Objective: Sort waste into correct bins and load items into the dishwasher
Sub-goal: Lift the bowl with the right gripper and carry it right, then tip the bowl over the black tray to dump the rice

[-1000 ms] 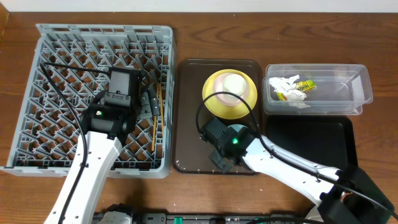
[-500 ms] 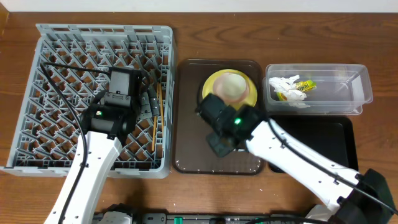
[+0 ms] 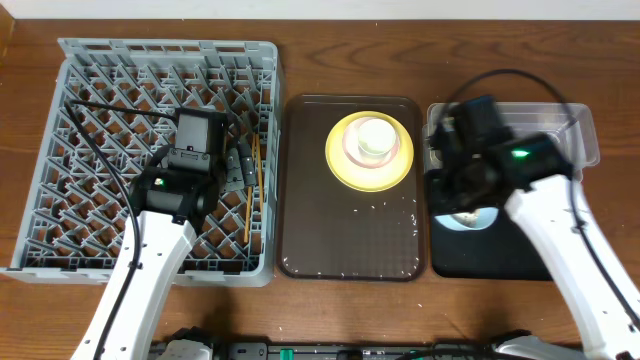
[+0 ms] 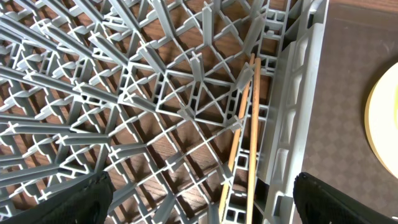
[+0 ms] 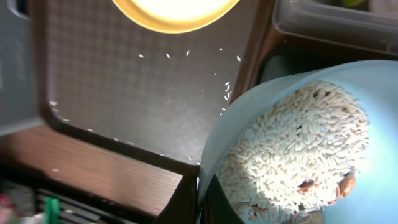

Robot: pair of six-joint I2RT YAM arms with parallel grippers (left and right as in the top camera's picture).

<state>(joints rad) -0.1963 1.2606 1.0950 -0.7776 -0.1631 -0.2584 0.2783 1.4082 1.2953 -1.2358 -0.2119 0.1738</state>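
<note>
Right hand (image 3: 460, 195), clamped on the blue bowl (image 5: 348, 81), should tip the rice (image 5: 292, 155) slowly, squarely over the lower-right black tray (image 3: 490, 255).

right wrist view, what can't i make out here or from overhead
- Right wrist: light blue bowl runs off the right and bottom edges; grip on its rim unclear.
- Right wrist: yellow plate cut by the top edge.
- Overhead: the right arm hides the left end of the clear tub.
</note>
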